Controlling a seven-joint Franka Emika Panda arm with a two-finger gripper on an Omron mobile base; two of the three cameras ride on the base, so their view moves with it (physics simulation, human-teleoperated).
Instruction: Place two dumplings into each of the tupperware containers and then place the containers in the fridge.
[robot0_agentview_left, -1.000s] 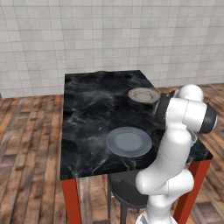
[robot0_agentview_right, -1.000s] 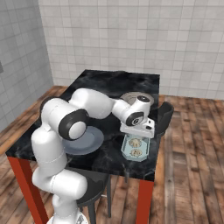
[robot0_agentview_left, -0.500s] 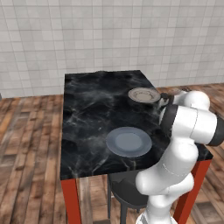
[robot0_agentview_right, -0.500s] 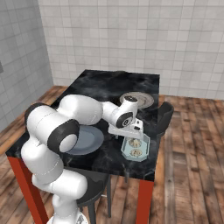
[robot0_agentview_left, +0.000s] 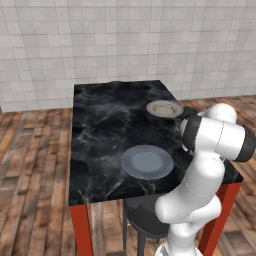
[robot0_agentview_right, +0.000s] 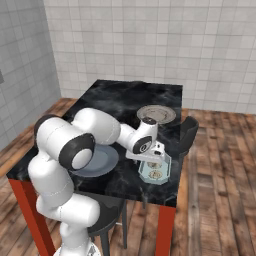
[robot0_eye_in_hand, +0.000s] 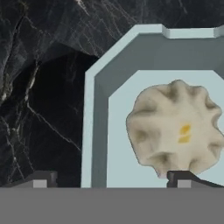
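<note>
We hold the gripper (robot0_eye_in_hand: 111, 177) low over the near tupperware container (robot0_agentview_right: 154, 171) at the table (robot0_agentview_left: 100, 130) edge, jaws wide apart straddling its rim, one fingertip inside by a dumpling (robot0_eye_in_hand: 175, 127), the other outside

Gripper (robot0_agentview_right: 152, 161) low over pale blue-green rectangular tub (robot0_agentview_right: 155, 172), jaws wide, straddling its thick rim (robot0_eye_in_hand: 89, 131); tan crimped dumpling (robot0_eye_in_hand: 175, 127) sits in the tub by one tip. Black marble worktop (robot0_agentview_left: 100, 125) bare towards far-left corner; round blue-grey plate (robot0_agentview_left: 147, 162) blocks nearer side, round beige plate (robot0_agentview_left: 164, 108) farther back.
</note>
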